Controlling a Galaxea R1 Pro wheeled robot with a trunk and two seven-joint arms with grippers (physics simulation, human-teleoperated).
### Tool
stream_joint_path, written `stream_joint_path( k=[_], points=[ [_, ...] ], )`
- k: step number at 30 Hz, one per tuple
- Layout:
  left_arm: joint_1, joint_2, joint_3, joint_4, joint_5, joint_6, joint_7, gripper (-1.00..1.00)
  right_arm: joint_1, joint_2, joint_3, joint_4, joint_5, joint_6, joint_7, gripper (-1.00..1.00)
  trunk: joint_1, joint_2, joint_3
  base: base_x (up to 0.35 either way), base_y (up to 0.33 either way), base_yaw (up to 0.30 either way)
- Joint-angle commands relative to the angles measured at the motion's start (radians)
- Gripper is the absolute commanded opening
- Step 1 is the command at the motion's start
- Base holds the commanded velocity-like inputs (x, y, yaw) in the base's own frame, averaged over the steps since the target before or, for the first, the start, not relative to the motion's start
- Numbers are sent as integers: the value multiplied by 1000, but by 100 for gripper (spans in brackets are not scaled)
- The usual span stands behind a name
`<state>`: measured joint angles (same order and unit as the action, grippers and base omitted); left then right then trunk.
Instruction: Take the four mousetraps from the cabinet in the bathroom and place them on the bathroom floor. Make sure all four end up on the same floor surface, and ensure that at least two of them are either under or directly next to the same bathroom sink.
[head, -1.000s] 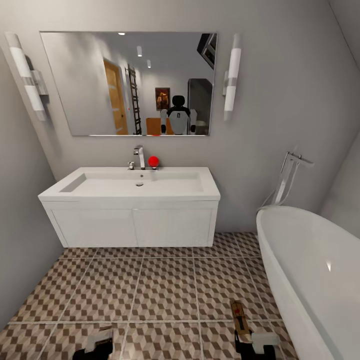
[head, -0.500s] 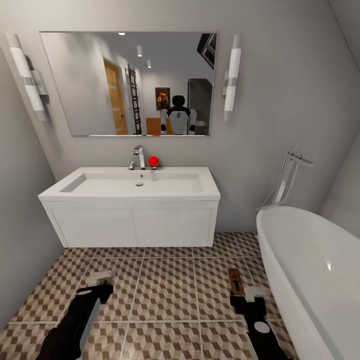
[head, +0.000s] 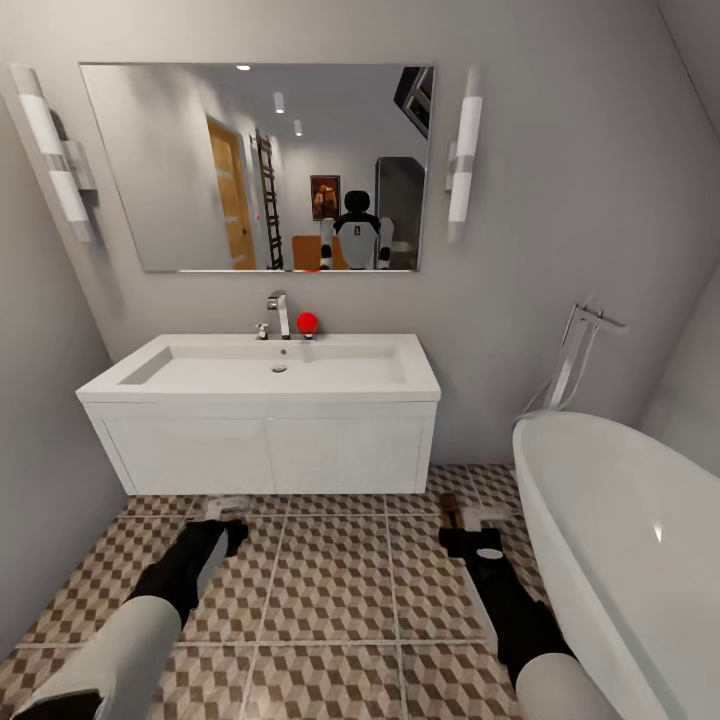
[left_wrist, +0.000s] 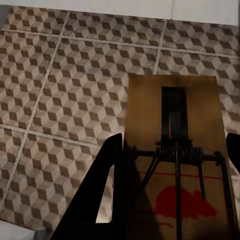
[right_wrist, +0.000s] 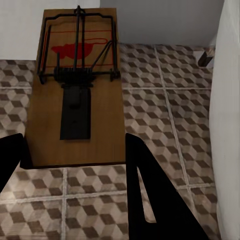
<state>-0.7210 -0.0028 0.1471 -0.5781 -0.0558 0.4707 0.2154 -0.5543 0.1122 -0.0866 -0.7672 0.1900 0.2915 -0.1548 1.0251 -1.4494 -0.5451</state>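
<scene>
Each gripper carries one mousetrap low over the patterned bathroom floor (head: 330, 585). My left gripper (head: 224, 512) is shut on a wooden mousetrap (left_wrist: 172, 125) with dark wire and a red mouse mark, its black fingers (left_wrist: 100, 200) clamping the board's sides. On the other side, my right gripper (head: 462, 520) is shut on a second mousetrap (right_wrist: 75, 95), which pokes forward from it as a brown board (head: 450, 505). Both hands hover just in front of the white bathroom sink (head: 270, 372) and its wall-hung vanity (head: 270, 452).
The white oval bathtub (head: 620, 540) with a chrome floor tap (head: 575, 360) fills the right side, close to my right arm. A grey wall runs along the left. A mirror (head: 255, 165) hangs over the sink, and a red ball (head: 306, 322) sits by the tap.
Both arms have stretched forward from the picture's bottom edge toward the vanity, carrying their mousetraps with them. The camera has not moved.
</scene>
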Motion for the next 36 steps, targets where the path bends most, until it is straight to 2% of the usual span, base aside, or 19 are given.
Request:
stream_joint_path(
  k=[1, 3, 5, 8, 16, 26, 36],
  points=[
    [-2, -1, 2, 20, -8, -19, 1, -100, -3, 1, -3, 3, 8, 5, 3, -100, 0, -1, -1, 0, 0, 0],
    [-4, -5, 1, 86, -7, -117, 0, -100, -9, 2, -2, 14, 8, 0, 3, -100, 0, -1, -1, 0, 0, 0],
    [-5, -15, 0, 110, -7, -177, 0, -100, -11, 3, -1, 18, 8, -4, 3, -100, 0, -1, -1, 0, 0, 0],
    [-6, -36, -1, 126, -9, -229, 0, -100, -13, 3, 0, 20, 8, -6, 3, -100, 0, -1, -1, 0, 0, 0],
    [-7, -43, -15, 133, -11, -253, 3, -100, -13, 4, -1, 22, 6, -6, 3, -100, 0, -1, -1, 0, 0, 0],
    [-7, -23, -18, 136, -6, -252, 8, -100, -13, 1, 0, 19, 8, -6, 3, -100, 0, -1, -1, 0, 0, 0],
    [-6, -24, -19, 147, -4, -248, 7, -100, -13, 18, 2, 20, 8, -6, 0, -100, 0, -1, -1, 0, 0, 0]
  ],
)
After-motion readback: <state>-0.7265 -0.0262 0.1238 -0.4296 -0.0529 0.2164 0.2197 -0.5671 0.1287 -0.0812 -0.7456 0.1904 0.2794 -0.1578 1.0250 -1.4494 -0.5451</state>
